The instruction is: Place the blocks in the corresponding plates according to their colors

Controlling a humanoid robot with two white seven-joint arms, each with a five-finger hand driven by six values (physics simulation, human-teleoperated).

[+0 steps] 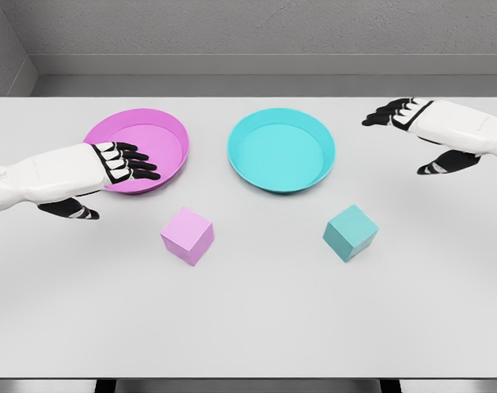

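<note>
1. a white table [248, 327] fills most of the head view, with a grey wall behind it.
2. the left hand [121, 164] comes in from the lower left on a white forearm, stretched out nearly level, its black fingers [142, 168] straight and pointing right, thumb hanging below; it holds nothing.
3. those fingers lie over the near left rim of the pink plate [162, 135], which sits on the far left half of the table.
4. the right hand [412, 123] comes in from the right edge, higher in the view, its fingers extended toward the left and loosely spread, thumb dropped underneath; it too is empty.
5. the cyan plate [281, 151] sits just beside the pink plate, to its right, with a narrow gap between them; the right hand is off to the plate's right, apart from it.
6. the pink block [187, 235] rests on the table in front of the pink plate, nearer the robot, below and to the right of the left hand, not touching it.
7. the cyan block [350, 232] rests in front of the cyan plate's right side, well apart from the right hand.
8. both plates hold nothing.
</note>
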